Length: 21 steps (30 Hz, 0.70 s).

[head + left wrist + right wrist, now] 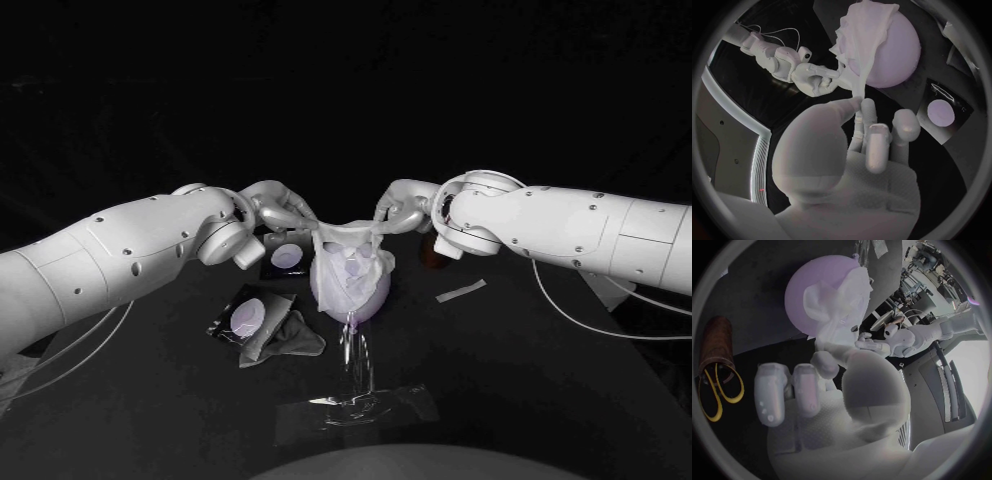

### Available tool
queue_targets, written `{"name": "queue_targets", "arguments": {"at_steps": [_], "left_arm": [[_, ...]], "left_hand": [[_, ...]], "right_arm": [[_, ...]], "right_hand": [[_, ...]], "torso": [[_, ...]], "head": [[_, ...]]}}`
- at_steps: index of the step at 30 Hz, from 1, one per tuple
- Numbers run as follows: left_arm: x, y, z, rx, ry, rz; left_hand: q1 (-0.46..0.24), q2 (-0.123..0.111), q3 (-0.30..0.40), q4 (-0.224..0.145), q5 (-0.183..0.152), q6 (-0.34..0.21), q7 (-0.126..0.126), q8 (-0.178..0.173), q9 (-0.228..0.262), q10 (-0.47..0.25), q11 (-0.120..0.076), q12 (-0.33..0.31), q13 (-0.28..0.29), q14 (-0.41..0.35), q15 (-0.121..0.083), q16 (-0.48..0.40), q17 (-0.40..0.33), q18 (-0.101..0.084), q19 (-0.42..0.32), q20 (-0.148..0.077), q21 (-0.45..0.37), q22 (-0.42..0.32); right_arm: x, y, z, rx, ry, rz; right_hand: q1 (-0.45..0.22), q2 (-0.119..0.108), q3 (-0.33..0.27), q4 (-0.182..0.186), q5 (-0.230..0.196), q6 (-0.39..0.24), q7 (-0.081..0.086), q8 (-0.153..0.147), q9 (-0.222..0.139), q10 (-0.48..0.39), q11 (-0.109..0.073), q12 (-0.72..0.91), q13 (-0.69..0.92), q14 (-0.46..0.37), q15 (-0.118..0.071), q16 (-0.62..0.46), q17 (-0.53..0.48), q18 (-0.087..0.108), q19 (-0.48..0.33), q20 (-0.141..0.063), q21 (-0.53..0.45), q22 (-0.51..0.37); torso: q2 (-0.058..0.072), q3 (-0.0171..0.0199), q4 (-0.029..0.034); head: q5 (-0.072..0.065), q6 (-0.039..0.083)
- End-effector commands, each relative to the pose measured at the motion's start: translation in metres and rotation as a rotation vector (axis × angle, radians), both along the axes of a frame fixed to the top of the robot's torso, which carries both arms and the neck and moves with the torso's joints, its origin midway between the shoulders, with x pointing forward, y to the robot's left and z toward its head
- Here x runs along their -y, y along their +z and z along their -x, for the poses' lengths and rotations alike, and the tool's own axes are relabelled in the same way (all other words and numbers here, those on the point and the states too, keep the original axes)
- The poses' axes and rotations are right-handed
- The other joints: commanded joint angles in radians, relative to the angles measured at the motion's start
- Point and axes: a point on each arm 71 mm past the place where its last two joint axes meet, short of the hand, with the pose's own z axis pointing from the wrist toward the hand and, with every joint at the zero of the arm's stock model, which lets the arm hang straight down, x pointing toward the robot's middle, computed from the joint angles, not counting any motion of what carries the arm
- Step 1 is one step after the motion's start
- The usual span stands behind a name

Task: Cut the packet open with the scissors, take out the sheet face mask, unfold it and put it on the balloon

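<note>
1. An opened black square packet [242, 318] with a lilac disc lay flat on the matte black table [548, 400].
2. The left hand [271, 212] pinched one top corner of the thin, wrinkled white sheet mask [343, 245] between thumb and fingertip.
3. The mask hung stretched over the front of the smooth, rounded lilac balloon [895, 50], which stood on a clear stand [355, 385]. The mask's lower edge was hard to make out.
4. The right hand [408, 210] pinched the opposite corner.
5. A pale strip [462, 291] lay flat nearby.

One balloon [898, 50], one sheet mask [351, 262], two dark packets [245, 318], one pair of scissors [717, 390].
</note>
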Motion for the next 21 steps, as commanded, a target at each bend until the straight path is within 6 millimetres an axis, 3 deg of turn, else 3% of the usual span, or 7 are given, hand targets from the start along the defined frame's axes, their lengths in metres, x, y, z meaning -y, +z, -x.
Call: {"name": "queue_targets", "arguments": {"at_steps": [1,8,16,21], "left_arm": [[0.001,-0.004,0.001,-0.032,-0.018,-0.036],[0.001,-0.008,0.0,-0.047,-0.013,-0.054],[0.002,-0.013,-0.001,-0.065,0.002,-0.062],[0.001,-0.015,-0.004,-0.074,0.034,-0.059]], "left_hand": [[-0.007,0.008,-0.006,0.001,0.003,-0.004,-0.006,0.003,0.058,0.01,-0.004,0.004,0.001,0.015,0.001,0.004,0.063,-0.012,0.006,-0.001,0.003,0.002],[-0.007,0.009,-0.006,0.001,0.003,-0.004,-0.006,0.003,0.058,0.01,-0.004,0.005,0.001,0.017,0.0,0.004,0.067,-0.013,0.009,-0.001,0.005,0.005],[-0.007,0.009,-0.006,0.001,0.003,-0.004,-0.007,0.003,0.058,0.01,-0.004,0.005,0.001,0.016,0.0,0.004,0.065,-0.013,0.008,-0.001,0.004,0.004],[-0.01,0.009,-0.009,0.0,0.003,-0.008,-0.007,0.002,0.059,0.008,-0.005,0.004,0.001,0.02,0.0,0.005,0.072,-0.015,0.015,-0.002,0.008,0.011]], "right_arm": [[0.0,-0.004,-0.002,-0.042,-0.005,0.01],[-0.002,-0.013,-0.006,-0.093,0.002,0.033],[-0.005,-0.017,-0.008,-0.106,-0.006,0.036],[-0.004,-0.019,-0.009,-0.118,-0.014,0.029]], "right_hand": [[0.008,-0.001,0.019,-0.028,0.003,-0.004,-0.004,-0.003,0.0,-0.014,0.001,-0.015,-0.007,0.073,0.003,-0.008,0.158,0.015,0.044,0.005,-0.011,0.224],[0.001,-0.016,-0.028,-0.018,0.003,-0.027,0.003,-0.013,-0.002,-0.059,0.009,-0.079,-0.046,0.055,0.01,-0.05,0.126,0.025,0.018,0.011,-0.056,0.209],[0.003,-0.016,-0.054,-0.011,0.003,-0.038,0.008,-0.02,-0.004,-0.082,0.014,-0.1,-0.058,0.046,0.014,-0.067,0.113,0.031,0.003,0.015,-0.08,0.2],[-0.01,-0.016,-0.078,0.012,0.002,-0.063,0.021,-0.037,-0.011,-0.134,0.025,-0.169,-0.103,0.03,0.024,-0.095,0.092,0.038,-0.017,0.022,-0.114,0.189]], "torso": [[-0.001,-0.0007,-0.0001],[0.0,-0.0006,0.0009],[-0.002,0.0001,0.0002],[-0.003,0.0001,0.0005]], "head": [[-0.001,-0.003],[-0.001,-0.007],[0.0,-0.011],[0.001,-0.008]]}}
